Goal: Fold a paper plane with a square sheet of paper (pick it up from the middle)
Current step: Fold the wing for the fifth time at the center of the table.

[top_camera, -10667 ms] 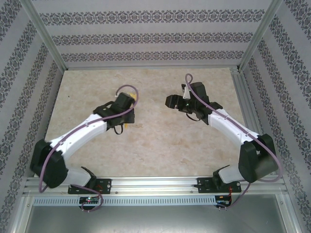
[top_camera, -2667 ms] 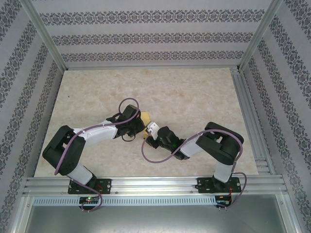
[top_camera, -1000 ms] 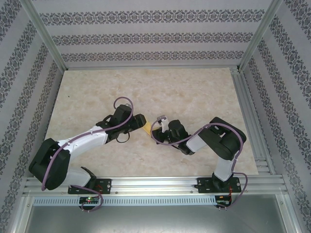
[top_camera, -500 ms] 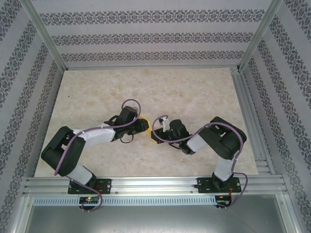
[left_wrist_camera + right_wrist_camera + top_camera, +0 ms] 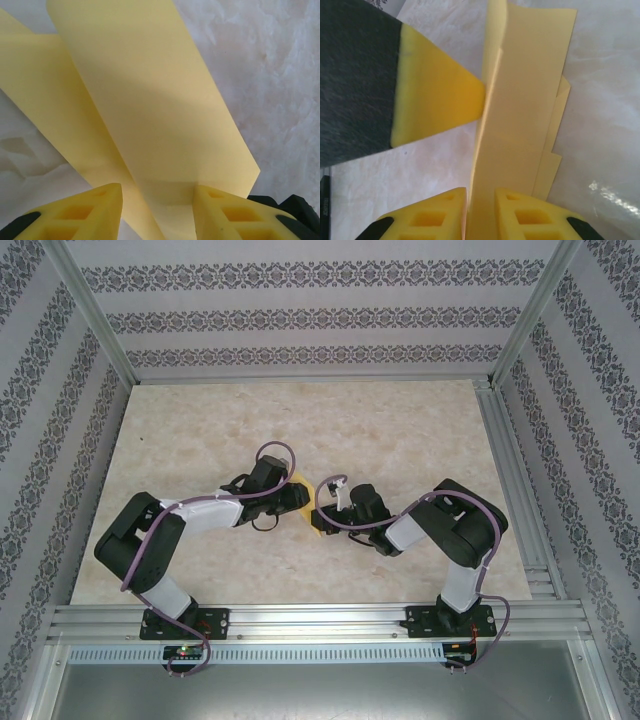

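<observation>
1. The right gripper [image 5: 480, 216] has its yellow fingers drawn nearly together, with only a slit between them. It pinches the thin yellow square sheet of paper [image 5: 530, 75], which here is a long, narrow, layered strip standing on edge.
2. The left gripper [image 5: 157, 210] is partly open. The lower end of the strip [image 5: 150, 110] lies in the gap, brushing the right-hand finger, but as far as the left wrist view shows it is not clamped.
3. In the right wrist view, one left fingertip [image 5: 440, 100] meets the side of the upright paper with its point, seemingly pressing or steadying a flap.
4. From above, both grippers meet near the middle of the pale marbled tabletop [image 5: 400, 430]. The left [image 5: 288, 496] and the right [image 5: 325, 512] are just beside each other, with the paper [image 5: 304, 502] between them.
5. Progress, as a judgement: several folds look finished. The strip shows stacked layers, stepped edges and one slanted end, so the early folds and a lengthwise crease seem done.
6. What is left: no pointed dart with two spread wings is visible. The wing folds and a final sharpening of the creases probably remain, and the task looks past halfway but unfinished.
</observation>
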{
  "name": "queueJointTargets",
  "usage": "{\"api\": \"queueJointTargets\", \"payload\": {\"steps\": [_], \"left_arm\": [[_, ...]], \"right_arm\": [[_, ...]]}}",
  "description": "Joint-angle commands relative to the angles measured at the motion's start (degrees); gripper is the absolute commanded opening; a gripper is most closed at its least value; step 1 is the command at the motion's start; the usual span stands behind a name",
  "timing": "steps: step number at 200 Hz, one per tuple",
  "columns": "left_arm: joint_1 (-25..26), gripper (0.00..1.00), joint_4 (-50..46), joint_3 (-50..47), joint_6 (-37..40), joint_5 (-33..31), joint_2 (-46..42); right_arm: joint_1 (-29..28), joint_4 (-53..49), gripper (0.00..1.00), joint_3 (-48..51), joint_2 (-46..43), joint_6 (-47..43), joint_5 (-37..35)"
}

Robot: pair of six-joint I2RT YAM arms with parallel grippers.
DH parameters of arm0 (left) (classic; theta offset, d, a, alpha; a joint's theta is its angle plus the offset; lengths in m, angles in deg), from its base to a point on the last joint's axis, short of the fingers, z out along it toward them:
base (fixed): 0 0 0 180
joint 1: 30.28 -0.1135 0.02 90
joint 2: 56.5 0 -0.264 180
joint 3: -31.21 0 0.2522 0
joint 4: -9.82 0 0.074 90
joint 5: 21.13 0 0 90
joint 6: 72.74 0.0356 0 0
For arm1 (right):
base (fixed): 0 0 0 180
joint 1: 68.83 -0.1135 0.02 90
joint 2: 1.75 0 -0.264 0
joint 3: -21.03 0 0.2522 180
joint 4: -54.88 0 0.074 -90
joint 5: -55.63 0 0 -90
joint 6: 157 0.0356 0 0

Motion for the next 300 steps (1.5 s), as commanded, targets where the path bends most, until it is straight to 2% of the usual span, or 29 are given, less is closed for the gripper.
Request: {"api": "queueJointTargets", "payload": {"steps": [1,51,84,112,162,208,300], "left_arm": [[-0.4,0.42,-0.7,1.4,0.9,-0.4,0.3],[-0.5,0.43,-0.9,0.9,0.2,-1.0,0.2],[-0.4,0.44,-0.2,0.4,-0.4,-1.5,-1.4],[-0.5,0.47,0.1,-1.6,-0.4,-3.6,-5.7],[-0.5,0.50,0.8,-5.5,0.0,-6.9,-12.2],[-0.5,0.50,3.8,-5.9,0.0,-4.0,-10.4],[-0.5,0.44,7.1,-4.5,0.1,-1.7,-5.6]], "right_arm": [[0.7,0.1,0.24,-1.1,-1.3,1.4,2.0],[1.0,-3.6,0.23,-2.3,-2.5,1.0,1.0],[1.0,-6.0,0.13,-3.4,-1.8,0.9,0.8],[1.2,-7.6,0.08,-4.4,-1.0,2.3,2.9],[2.1,-8.3,0.06,-6.7,1.3,6.2,7.5],[2.4,-10.4,0.03,-9.5,4.0,8.7,11.2],[4.1,-9.8,0.01,-9.9,6.2,14.5,11.0]]}}
